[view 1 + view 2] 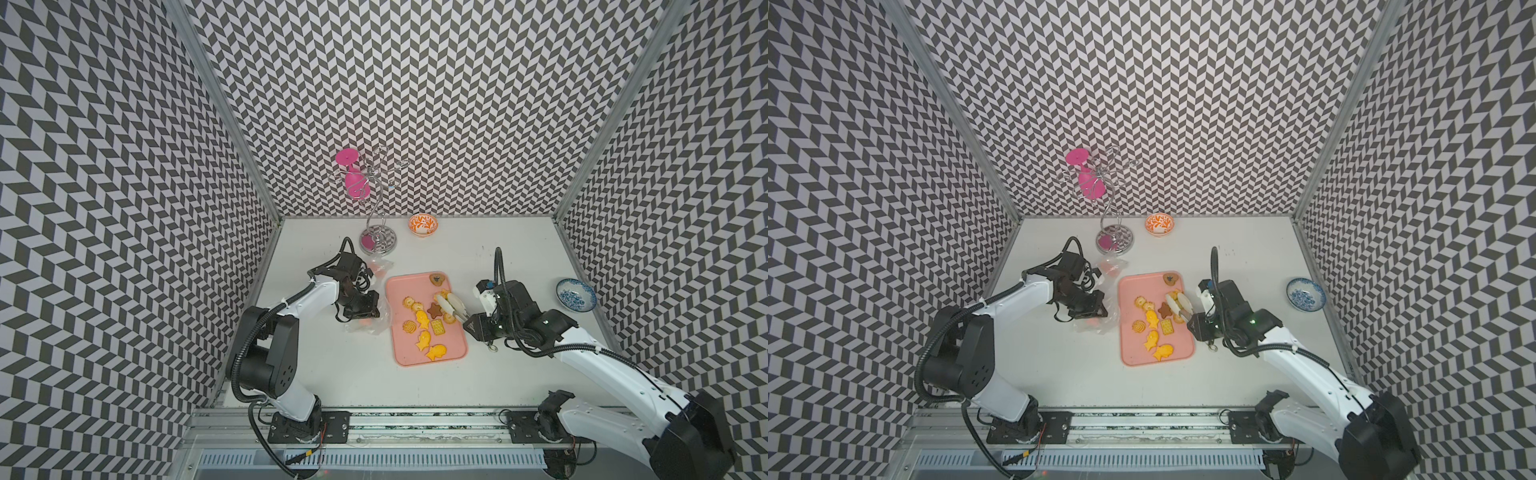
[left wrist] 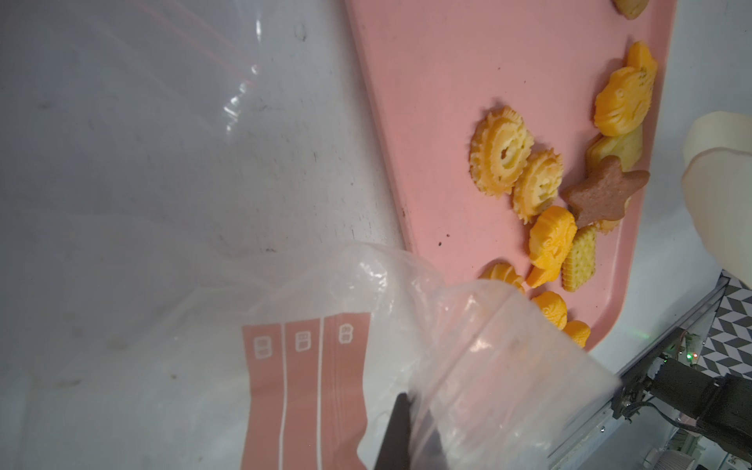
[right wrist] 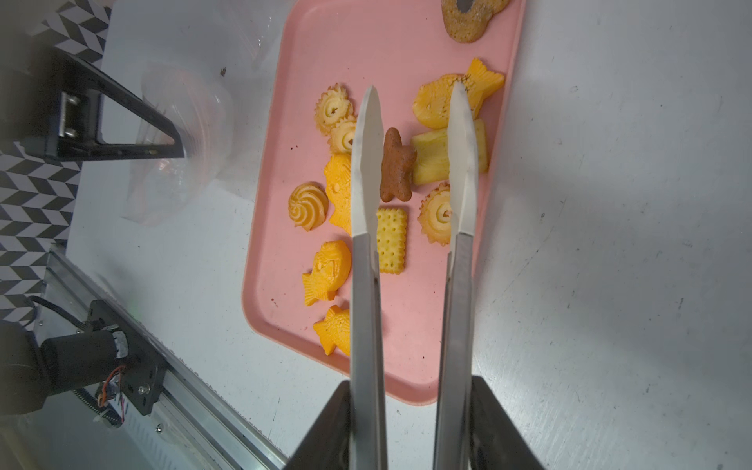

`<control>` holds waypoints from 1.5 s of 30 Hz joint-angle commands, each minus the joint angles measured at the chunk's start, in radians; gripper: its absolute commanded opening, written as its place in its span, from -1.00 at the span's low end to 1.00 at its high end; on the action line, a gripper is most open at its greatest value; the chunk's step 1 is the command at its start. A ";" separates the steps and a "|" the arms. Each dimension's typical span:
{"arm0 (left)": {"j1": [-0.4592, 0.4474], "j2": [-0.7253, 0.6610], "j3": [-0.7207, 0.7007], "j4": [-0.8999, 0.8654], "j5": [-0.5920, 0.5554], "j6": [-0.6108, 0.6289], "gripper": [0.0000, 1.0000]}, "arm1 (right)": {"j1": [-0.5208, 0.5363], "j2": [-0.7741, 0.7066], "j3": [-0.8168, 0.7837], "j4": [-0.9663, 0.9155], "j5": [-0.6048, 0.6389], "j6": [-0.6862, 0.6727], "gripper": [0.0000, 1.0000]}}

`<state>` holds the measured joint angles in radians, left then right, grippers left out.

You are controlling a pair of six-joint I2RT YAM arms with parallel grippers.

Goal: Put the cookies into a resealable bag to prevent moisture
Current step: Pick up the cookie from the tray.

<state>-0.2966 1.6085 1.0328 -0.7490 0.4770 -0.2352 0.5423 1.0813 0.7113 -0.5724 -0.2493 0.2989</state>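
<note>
Standing at the back of the white surface (image 1: 332,374) are a wire rack (image 1: 376,243) with a pink glass (image 1: 353,179) hung on it and an orange-patterned bowl (image 1: 423,224); a blue-patterned bowl (image 1: 575,294) sits well apart at the right edge. None of these lies between the arms and the pink tray (image 1: 399,349). The cookies (image 1: 424,328) lie loose on that tray: orange fish, pale round swirls, a square cracker, a brown star (image 3: 396,171) and, alone at the far corner, a brown heart (image 1: 436,279). The right gripper (image 1: 473,323) clamps a pair of tongs (image 3: 366,244), whose pale tips stand apart over the cookies, with the star and a pale yellow piece between them. Left of the tray, the clear resealable bag (image 2: 488,366) lies crumpled on the surface, the left gripper (image 1: 365,312) pressed together on its edge.
</note>
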 commanded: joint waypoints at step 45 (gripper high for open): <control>-0.007 -0.038 0.022 0.001 0.015 0.004 -1.00 | -0.042 0.096 0.129 0.187 -0.237 -0.051 -0.83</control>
<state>-0.3004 1.5967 1.0172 -0.7372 0.4774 -0.2295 0.5072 1.2205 0.7841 -0.4427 -0.4469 0.2386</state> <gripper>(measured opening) 0.048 0.242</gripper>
